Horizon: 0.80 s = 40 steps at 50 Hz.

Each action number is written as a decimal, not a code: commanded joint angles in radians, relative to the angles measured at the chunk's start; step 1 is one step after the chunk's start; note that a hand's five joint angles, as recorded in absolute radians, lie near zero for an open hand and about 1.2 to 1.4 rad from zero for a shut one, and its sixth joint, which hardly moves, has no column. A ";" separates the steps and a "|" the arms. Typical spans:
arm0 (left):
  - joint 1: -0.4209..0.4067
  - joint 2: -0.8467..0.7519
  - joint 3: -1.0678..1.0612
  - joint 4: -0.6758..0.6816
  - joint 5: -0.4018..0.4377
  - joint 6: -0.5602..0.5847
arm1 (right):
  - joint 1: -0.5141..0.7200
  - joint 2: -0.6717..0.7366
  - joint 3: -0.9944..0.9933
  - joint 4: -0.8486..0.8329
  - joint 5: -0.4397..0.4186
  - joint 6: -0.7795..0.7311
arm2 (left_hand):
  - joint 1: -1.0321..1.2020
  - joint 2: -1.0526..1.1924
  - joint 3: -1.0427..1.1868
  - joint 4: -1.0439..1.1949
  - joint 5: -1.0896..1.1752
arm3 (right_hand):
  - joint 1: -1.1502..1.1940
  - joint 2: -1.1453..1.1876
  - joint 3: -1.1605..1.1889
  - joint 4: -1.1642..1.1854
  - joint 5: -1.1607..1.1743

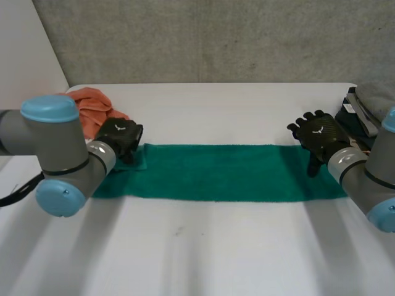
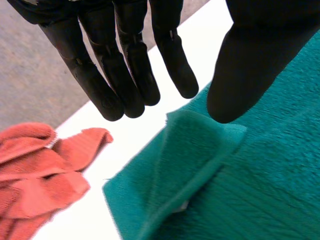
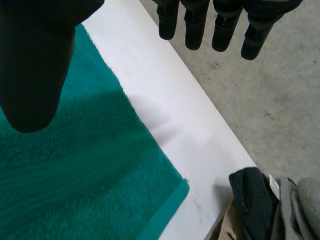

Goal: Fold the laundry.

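A green towel (image 1: 216, 172) lies flat as a long strip across the white table (image 1: 203, 246). My left hand (image 1: 120, 139) hovers over the towel's far left corner, fingers straight and thumb apart, holding nothing. In the left wrist view that hand (image 2: 125, 65) is above the towel (image 2: 260, 175), whose corner flap (image 2: 195, 150) is turned over onto it just below the thumb. My right hand (image 1: 318, 137) is open above the towel's far right corner. The right wrist view shows its thumb (image 3: 30, 65) over the towel (image 3: 75, 175) and its fingers out past the edge.
A crumpled orange cloth (image 1: 92, 108) lies on the table behind my left hand, also in the left wrist view (image 2: 35, 170). Dark and grey garments (image 1: 358, 114) are piled at the table's far right edge, near the towel's corner (image 3: 255, 195).
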 commanded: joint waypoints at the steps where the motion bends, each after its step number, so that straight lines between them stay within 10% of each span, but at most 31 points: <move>1: 0.042 0.020 0.002 -0.005 0.001 0.055 | 0.012 0.004 -0.002 -0.011 0.018 0.006 | -0.040 -0.046 -0.050 -0.050 -0.051 | -0.044 -0.041 -0.033 -0.033 -0.048; 12: 0.083 -0.034 0.028 -0.052 0.044 0.075 | 0.015 0.007 0.001 -0.015 0.018 0.004 | -0.471 -0.477 -0.481 -0.481 -0.483 | -0.044 -0.041 -0.033 -0.033 -0.048; 28: 0.106 -0.161 0.128 -0.036 0.040 0.119 | 0.017 0.018 0.002 -0.015 0.018 0.003 | -0.539 -0.545 -0.549 -0.549 -0.550 | -0.044 -0.041 -0.033 -0.033 -0.048; 35: 0.175 -0.259 0.318 0.110 -0.291 0.127 | 0.021 0.013 0.005 -0.009 0.031 0.001 | -0.554 -0.560 -0.563 -0.563 -0.565 | -0.044 -0.041 -0.033 -0.033 -0.048; 40: 0.137 -0.181 0.271 0.092 -0.295 0.116 | 0.021 0.007 0.014 -0.011 0.034 0.001 | -0.671 -0.677 -0.681 -0.681 -0.682 | -0.044 -0.041 -0.033 -0.033 -0.048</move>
